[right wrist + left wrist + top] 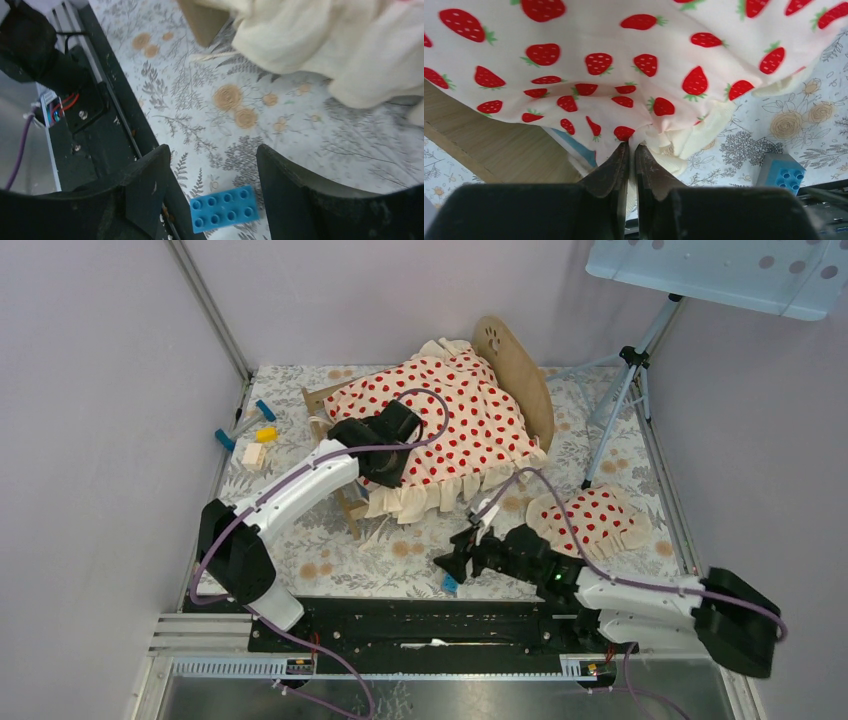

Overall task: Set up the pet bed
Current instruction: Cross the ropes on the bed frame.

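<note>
Draping blanket [460, 420] hides most of the pet bed [520, 380].

That cream, red-dotted ruffled blanket [470, 430] hides most of the small light-wood pet bed [515, 380]; only one rounded end, a near corner and the far left corner with its rail poke out from under the blanket.

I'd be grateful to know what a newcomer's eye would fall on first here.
The cream strawberry-print ruffled blanket draped over the light-wood pet bed at the scene's centre dominates. The left gripper pinches its edge, while the right gripper hangs open above a blue toy brick near the arms' bases.
</note>
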You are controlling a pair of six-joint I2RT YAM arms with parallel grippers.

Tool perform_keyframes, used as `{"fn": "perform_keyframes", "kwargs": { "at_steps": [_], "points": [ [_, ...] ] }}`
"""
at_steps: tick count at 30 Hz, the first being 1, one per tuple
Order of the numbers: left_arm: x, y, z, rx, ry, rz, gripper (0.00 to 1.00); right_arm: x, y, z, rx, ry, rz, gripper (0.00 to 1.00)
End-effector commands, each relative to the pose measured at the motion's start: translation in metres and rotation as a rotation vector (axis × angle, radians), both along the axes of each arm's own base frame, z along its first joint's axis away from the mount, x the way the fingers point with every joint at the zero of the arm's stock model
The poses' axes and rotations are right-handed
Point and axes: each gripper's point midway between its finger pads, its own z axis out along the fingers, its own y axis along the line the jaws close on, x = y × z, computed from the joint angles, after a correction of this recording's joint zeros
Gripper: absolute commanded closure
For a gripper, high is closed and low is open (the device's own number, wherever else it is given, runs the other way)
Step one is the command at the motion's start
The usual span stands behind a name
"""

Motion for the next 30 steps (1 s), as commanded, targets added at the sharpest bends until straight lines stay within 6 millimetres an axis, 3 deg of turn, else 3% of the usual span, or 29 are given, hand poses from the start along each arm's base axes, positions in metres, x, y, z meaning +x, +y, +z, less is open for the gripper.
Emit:
{"fn": "perform_keyframes", "kwargs": {
  "at_steps": [1, 4, 7, 18, 24, 30],
  "points": [
    [0.01, 0.002, 0.015, -0.065, -0.017, -0.003, 0.89, 0.006, 0.044, 0.027, 0.105, -0.153, -0.008, 0.29],
    [0.013, 0.008, 0.013, -0.06, -0.014, -0.002, 0.89, 0.009, 0.074, 0.014, 0.089, -0.166, -0.005, 0.27],
    [0.017, 0.014, 0.01, -0.062, -0.007, -0.003, 0.89, 0.024, 0.096, 0.009, 0.119, -0.19, -0.043, 0.26],
    [0.022, 0.041, -0.006, -0.077, 0.023, 0.027, 0.86, 0.076, 0.168, -0.04, 0.021, -0.19, -0.086, 0.23],
    [0.031, 0.052, -0.009, -0.084, 0.024, 0.068, 0.86, 0.12, 0.175, -0.06, -0.056, -0.168, -0.167, 0.21],
    [0.036, 0.06, -0.01, -0.083, 0.023, 0.088, 0.86, 0.142, 0.183, -0.08, -0.131, -0.141, -0.158, 0.2]
  ]
}}
